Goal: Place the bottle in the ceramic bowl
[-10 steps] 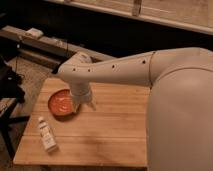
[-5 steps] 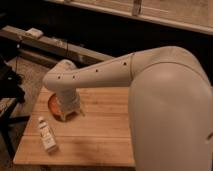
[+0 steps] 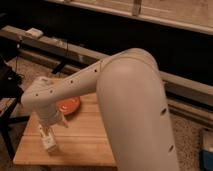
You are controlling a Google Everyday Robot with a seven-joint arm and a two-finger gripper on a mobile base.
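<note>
gripper just above bottle, lying near-far | grip: cannot tell | ceramic bowl just beyond, right

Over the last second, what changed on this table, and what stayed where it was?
The gripper swung from over the ceramic bowl toward the front-left of the table and now hangs right over the bottle; whether they touch cannot be told. Nothing was visibly picked up or let go. Bottle and bowl lie where they were.
</note>
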